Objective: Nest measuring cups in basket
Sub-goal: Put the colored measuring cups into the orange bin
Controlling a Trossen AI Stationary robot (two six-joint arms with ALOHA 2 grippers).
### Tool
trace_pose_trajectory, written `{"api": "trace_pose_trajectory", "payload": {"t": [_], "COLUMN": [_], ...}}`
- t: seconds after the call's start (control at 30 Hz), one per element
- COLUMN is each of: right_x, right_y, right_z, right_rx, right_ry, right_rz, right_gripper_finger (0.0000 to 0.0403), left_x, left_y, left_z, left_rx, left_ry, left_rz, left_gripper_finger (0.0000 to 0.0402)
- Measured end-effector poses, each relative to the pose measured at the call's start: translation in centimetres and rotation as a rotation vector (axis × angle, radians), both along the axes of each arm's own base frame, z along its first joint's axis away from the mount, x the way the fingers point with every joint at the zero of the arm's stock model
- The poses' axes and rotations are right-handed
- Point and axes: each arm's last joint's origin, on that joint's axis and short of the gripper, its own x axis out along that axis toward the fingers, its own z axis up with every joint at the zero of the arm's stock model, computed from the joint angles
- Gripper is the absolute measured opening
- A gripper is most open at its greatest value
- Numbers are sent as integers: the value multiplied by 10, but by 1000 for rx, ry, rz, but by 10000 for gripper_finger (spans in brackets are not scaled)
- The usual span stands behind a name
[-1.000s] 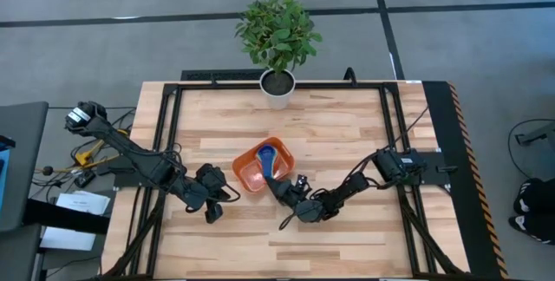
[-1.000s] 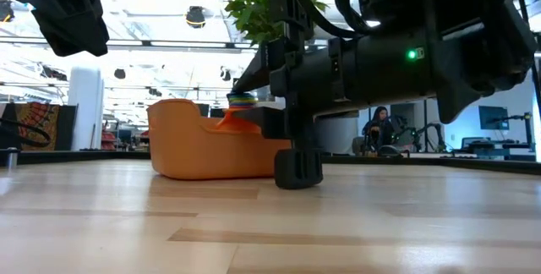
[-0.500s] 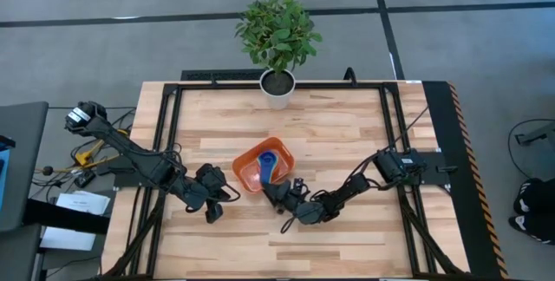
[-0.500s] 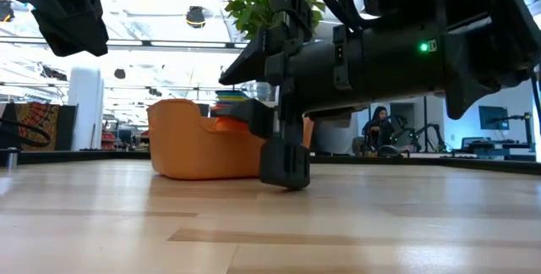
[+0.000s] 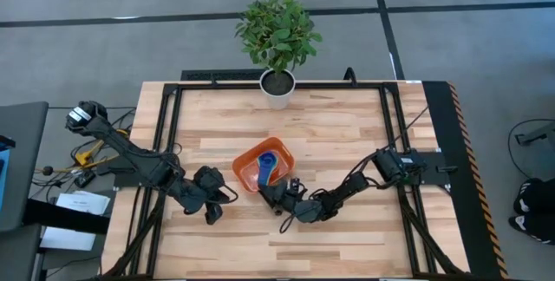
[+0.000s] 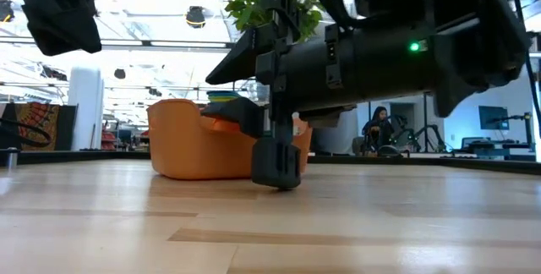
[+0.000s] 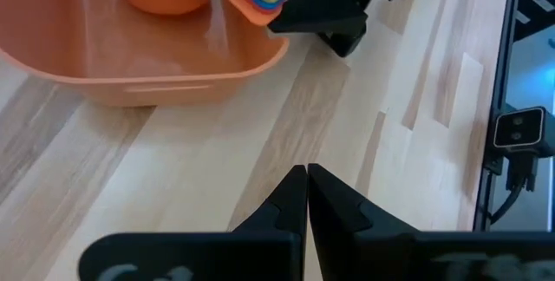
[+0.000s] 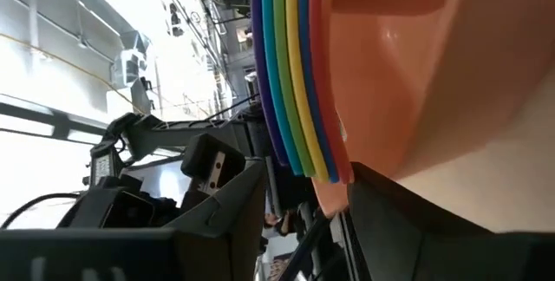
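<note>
Measuring cups (image 5: 267, 165) nested in one stack inside basket (image 5: 246, 171), frame centre. Right gripper (image 5: 280, 197) parted, empty, just below basket rim by stack handles. Left gripper (image 5: 213, 214) clenched on nothing, lower left. Nesting looks done; only retreat left.

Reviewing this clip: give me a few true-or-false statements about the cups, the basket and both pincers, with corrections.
1. The cups sit stacked in the basket. True.
2. The left pincer is open. False: its fingers are shut together, holding nothing.
3. The right pincer is at the basket's near edge. True.
4. The stacked handles lie flat on the table. False: they stick out over the basket's rim.
5. The plant pot stands at the table's far edge. True.
</note>
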Motion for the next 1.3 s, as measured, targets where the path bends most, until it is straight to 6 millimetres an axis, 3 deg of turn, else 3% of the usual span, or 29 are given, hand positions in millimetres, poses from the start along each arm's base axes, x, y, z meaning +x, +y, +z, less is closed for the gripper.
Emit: {"api": "trace_pose_trajectory", "payload": {"t": [0.3,0.7,0.97,1.3], "right_x": [5,-6,7,-7], "right_y": [-25,0,-22,9], "right_z": [0,-1,1,3], "right_rx": [-112,-80,-106,-124], "right_ry": [11,15,10,-2], "right_rz": [28,-12,136,102], "right_gripper_finger": [187,165,198,181], "left_x": [-3,-6,-6,-13], "left_y": [-4,-9,-8,-17], "left_z": [0,0,1,1], "left_rx": [-1,-21,-21,-27], "left_ry": [-12,-23,-32,-64], "left_rz": [15,45,69,108], "left_gripper_finger": [0,0,0,0]}}
